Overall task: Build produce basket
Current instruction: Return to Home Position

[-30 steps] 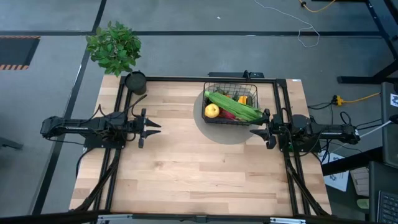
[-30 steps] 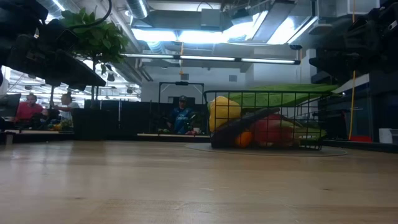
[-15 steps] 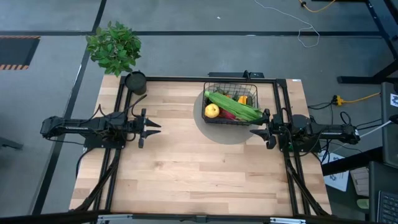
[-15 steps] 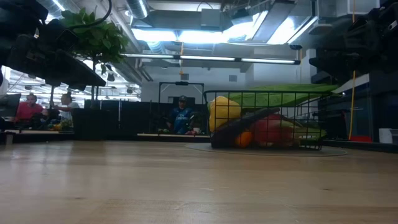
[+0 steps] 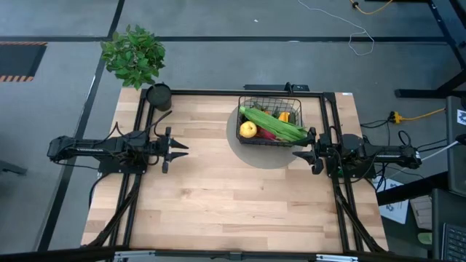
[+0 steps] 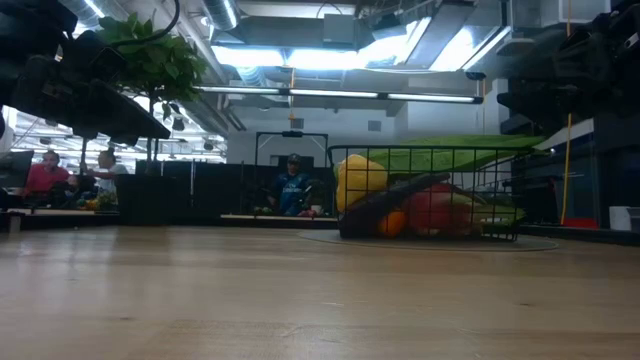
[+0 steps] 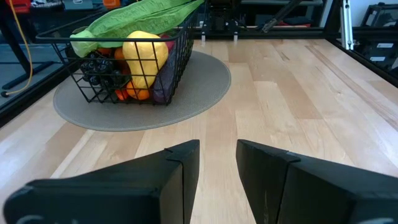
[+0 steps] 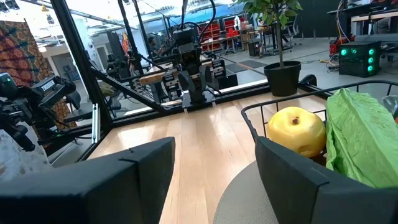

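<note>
The black wire basket (image 5: 271, 120) stands on a round grey mat (image 5: 256, 153) at the table's far right. It holds a yellow fruit (image 5: 248, 129), a long green vegetable (image 5: 275, 124) lying across its top, orange pieces (image 5: 284, 116), a pink-red fruit and dark grapes (image 7: 99, 63). My left gripper (image 5: 179, 150) is open and empty at the table's left side. My right gripper (image 5: 301, 155) is open and empty just near-right of the basket. The basket also shows in the low view (image 6: 430, 195) and the right wrist view (image 8: 323, 134).
A leafy potted plant (image 5: 133, 54) stands beyond the far left corner in a small round black pot. Black frame rails (image 5: 331, 124) run along the table's sides. Bare wood (image 5: 233, 196) spreads over the middle and near part.
</note>
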